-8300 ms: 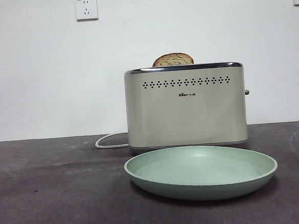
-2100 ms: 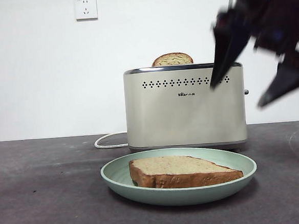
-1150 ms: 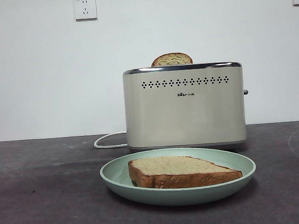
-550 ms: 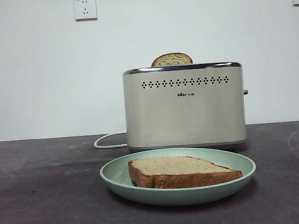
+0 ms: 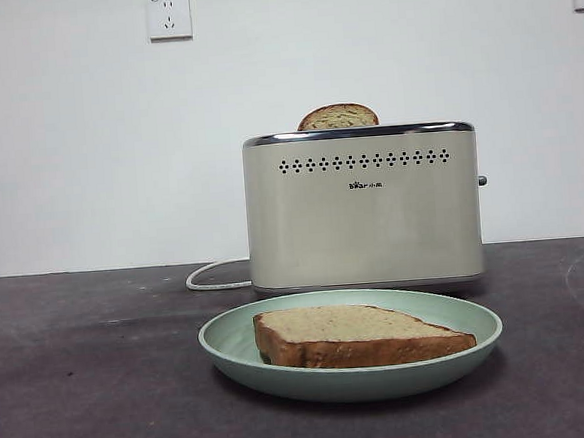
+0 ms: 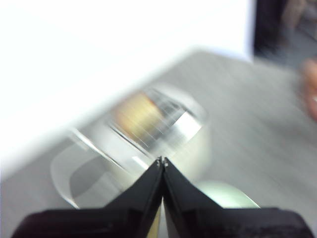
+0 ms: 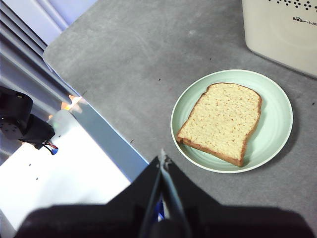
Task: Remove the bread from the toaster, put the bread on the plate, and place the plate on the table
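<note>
The wide slice of bread (image 5: 360, 334) lies flat in the mint-green plate (image 5: 221, 349), which rests on the dark grey table (image 5: 84, 394) in front of the cream toaster (image 5: 363, 224). The right wrist view shows the bread (image 7: 220, 121) in the plate (image 7: 277, 134) beside the toaster (image 7: 282, 29). My right gripper (image 7: 162, 158) is shut and empty, high above the table's near edge, away from the plate. My left gripper (image 6: 162, 161) is shut and empty, above the blurred toaster (image 6: 188, 134). Neither arm shows in the front view.
A narrower dome-topped slice (image 5: 337, 117) stands in the toaster's slot. A white cord (image 5: 211, 277) runs from the toaster's left side. Wall sockets (image 5: 169, 16) sit on the white wall behind. The table's edge and a white base (image 7: 64, 173) lie under my right gripper.
The plate was empty 7.1 s ago, with an arm's tip at upper right; by 1.8 s ago the bread lay in it. That arm has left the front view. Plate, bread and toaster have stayed put since.
</note>
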Robot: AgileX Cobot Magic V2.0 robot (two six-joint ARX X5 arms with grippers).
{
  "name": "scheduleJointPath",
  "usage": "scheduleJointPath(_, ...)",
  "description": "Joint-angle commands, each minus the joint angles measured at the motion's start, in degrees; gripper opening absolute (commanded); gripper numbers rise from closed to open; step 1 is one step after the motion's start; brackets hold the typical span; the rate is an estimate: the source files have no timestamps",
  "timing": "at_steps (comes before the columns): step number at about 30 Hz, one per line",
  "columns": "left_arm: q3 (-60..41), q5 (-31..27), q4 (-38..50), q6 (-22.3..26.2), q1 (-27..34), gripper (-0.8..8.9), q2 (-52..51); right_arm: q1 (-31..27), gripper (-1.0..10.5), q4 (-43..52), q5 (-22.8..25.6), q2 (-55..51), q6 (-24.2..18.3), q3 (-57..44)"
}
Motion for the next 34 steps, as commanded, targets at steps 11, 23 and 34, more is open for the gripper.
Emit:
scheduleJointPath(11,-32.6,7.7,27.9,4.1,28.6,-0.04,-22.4,0.1,0.0,0.3,0.1,-0.1,-0.4,-0.1)
scheduleJointPath(23,-69.0,7.7,37.5,-2.7,38.7,-0.04,-46.1,0.1,0.0,0.3,0.1,-0.1,-0.4,-0.1)
scheduleJointPath(34,-84.1,4.4,37.5,-9.7,39.5,-0.04,-55.8,0.1,0.0,0.3,0.1,-0.1,-0.4,-0.1)
